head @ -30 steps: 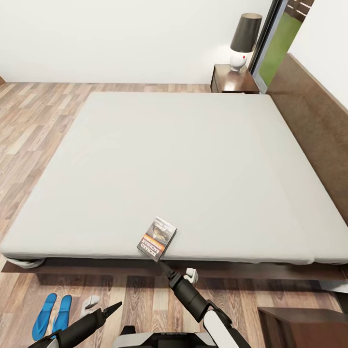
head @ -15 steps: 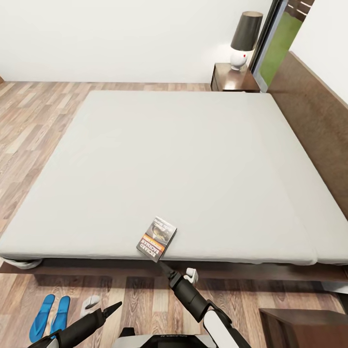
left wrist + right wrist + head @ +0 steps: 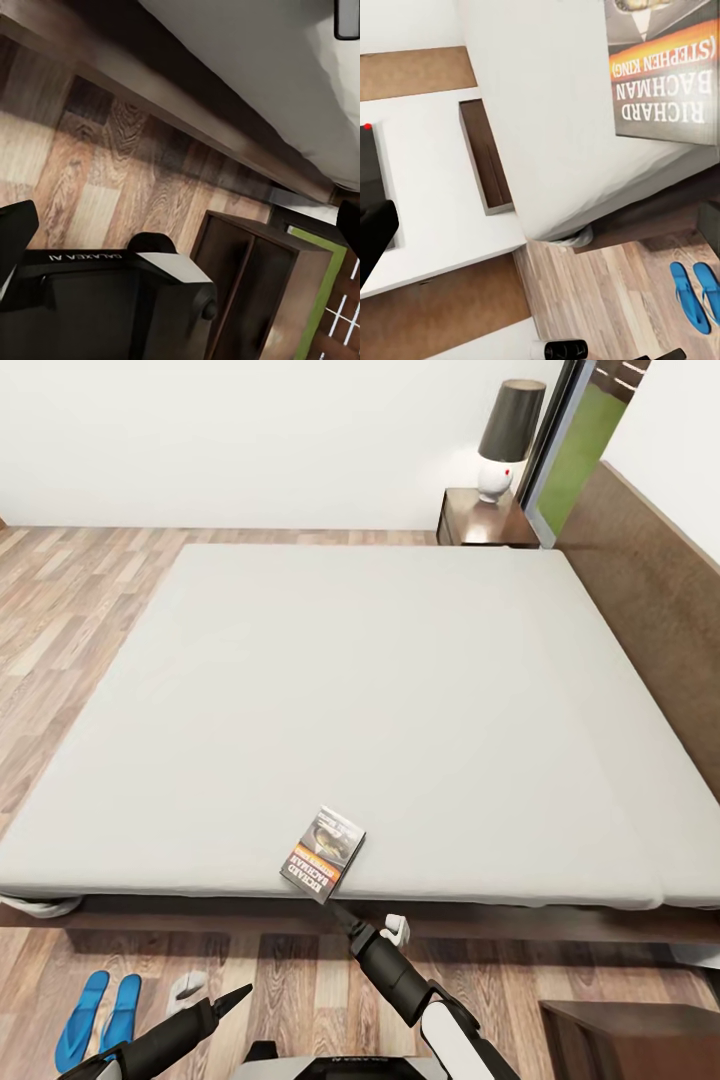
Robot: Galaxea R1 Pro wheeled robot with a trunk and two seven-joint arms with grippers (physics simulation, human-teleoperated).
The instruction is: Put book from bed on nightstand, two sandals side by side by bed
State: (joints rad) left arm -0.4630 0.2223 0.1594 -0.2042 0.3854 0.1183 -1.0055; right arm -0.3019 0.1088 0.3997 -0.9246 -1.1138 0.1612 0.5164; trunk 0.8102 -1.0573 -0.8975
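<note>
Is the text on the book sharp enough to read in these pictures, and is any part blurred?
Right wrist view: the book lettering is sharp and readable, seen upside down. Head view: the book's lettering is small and soft. Left wrist view: the bed frame looks smeared.

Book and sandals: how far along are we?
Looks done: the two sandals lie side by side on the floor next to the bed. In hand: the right gripper sits just short of the book, which lies at the mattress edge, ungrasped. Left: grasp it and carry it to a nightstand.
</note>
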